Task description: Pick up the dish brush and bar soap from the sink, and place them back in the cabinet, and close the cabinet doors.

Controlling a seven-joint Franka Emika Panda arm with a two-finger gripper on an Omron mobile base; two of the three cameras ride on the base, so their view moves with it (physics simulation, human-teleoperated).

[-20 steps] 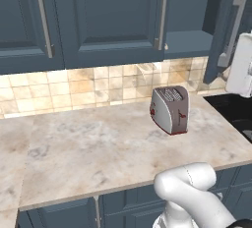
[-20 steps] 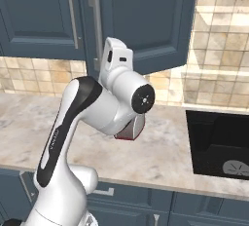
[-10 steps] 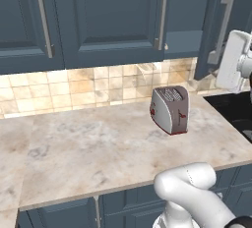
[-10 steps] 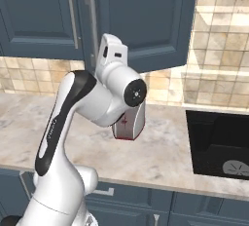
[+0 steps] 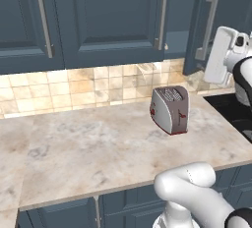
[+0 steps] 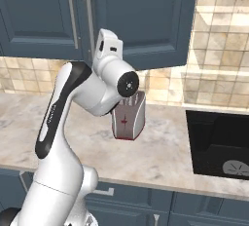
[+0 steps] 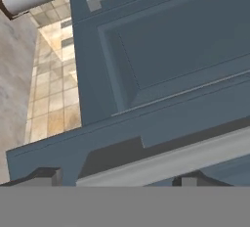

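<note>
1. Cabinet doors (image 5: 106, 18): dark blue-grey framed panels run along the wall above the tiles. One door (image 5: 204, 25) at the right stands swung out from the row, its silver bar handle (image 5: 206, 23) facing me. I judge the step in hand to be closing the doors.
2. My arm is raised to cabinet height, just beside that open door. In the hand view a pale bar handle (image 7: 166, 160) runs across, close ahead of my end effector (image 7: 117, 176), between the two fingertips.
3. End effector: the fingertips stand well apart, with the bar in the gap. I cannot tell whether they touch it; nothing is visibly gripped.
4. Next move, in my judgement: secure the handle or press the panel, then swing the door flat to the frame.
5. Tabletop (image 5: 98, 148): beige marble, carrying a red-and-silver toaster (image 5: 170, 109).
6. Sink (image 6: 219, 144): black basin at the right, grey drain (image 6: 237, 167) visible. I cannot see the brush or soap.
</note>
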